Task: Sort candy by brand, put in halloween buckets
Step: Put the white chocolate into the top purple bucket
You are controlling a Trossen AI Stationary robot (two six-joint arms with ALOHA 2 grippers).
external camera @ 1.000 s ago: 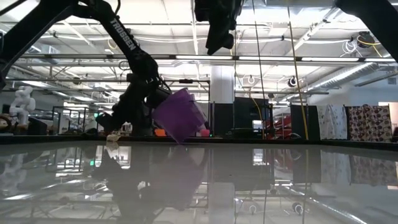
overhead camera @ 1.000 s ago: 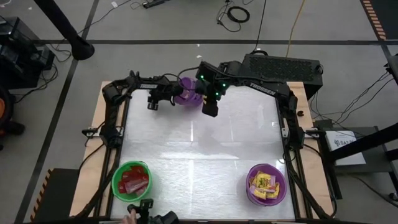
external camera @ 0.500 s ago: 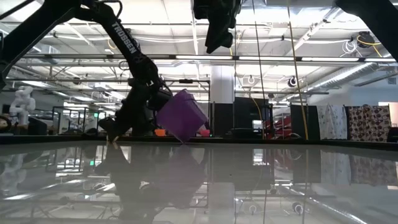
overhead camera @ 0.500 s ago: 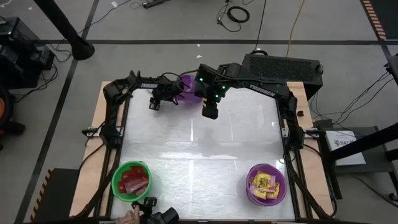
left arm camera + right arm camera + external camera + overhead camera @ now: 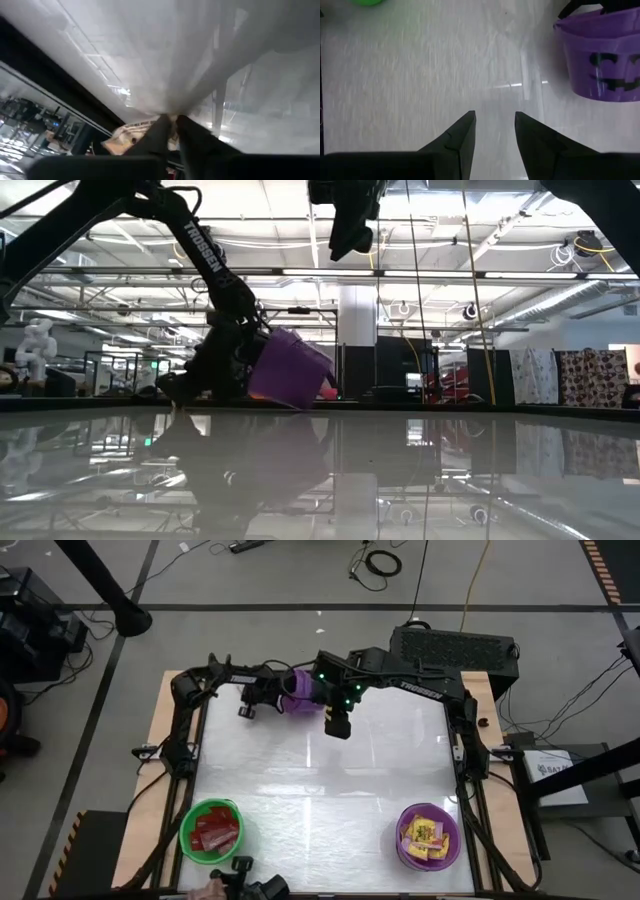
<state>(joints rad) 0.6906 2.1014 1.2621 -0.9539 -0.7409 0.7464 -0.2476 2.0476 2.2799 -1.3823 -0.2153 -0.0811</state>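
While the left gripper (image 5: 262,698) closes on a small packet beside a tilted round purple plastic bucket (image 5: 298,692) at the white worktop's (image 5: 320,790) far edge, the right gripper (image 5: 337,725), fingers apart, hangs just beside it. Nearer, a green bucket (image 5: 212,831) holds red packets; another purple bucket (image 5: 429,837) holds yellow ones.

The far purple bucket (image 5: 297,690) sits half hidden beneath both arms. Its contents cannot be seen. The left gripper (image 5: 172,131) shows plainly.
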